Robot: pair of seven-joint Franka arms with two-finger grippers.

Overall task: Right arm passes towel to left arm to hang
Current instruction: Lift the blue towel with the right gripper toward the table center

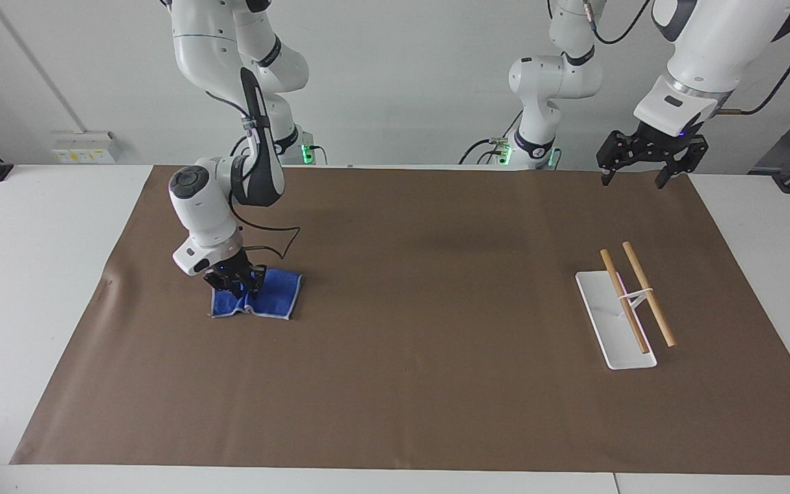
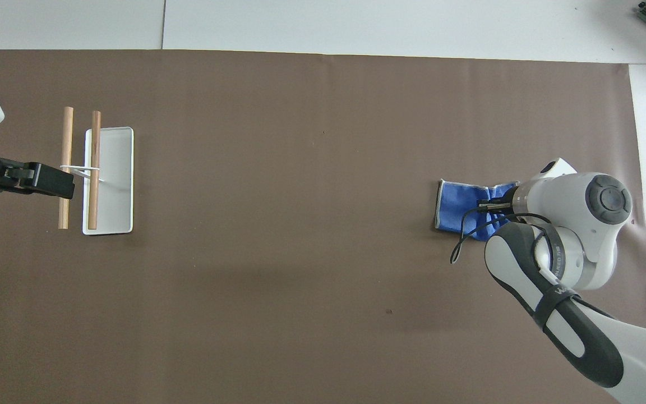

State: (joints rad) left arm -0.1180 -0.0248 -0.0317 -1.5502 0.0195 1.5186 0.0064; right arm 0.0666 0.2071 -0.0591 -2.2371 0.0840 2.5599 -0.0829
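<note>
Two robot arms share a table under a brown sheet [image 1: 436, 384]. Toward its own end, the right gripper [image 1: 234, 280] pinches the bunched blue towel [image 1: 268, 295], which rests on the sheet. Lifting straight up slowly should keep the cloth from slipping. Near the rod rack [image 1: 618, 322], the left gripper [image 1: 642, 175] waits aloft, fingers apart.

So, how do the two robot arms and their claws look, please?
Both arms look the same: glossy white rounded segments with dark grey joint bands. The right arm has a round grey cap on one joint, a dark grey panel along one link and a loose black cable. The left arm also trails a black cable. Each has a silver wrist ring and a black two-finger claw: right claw, left claw.
</note>
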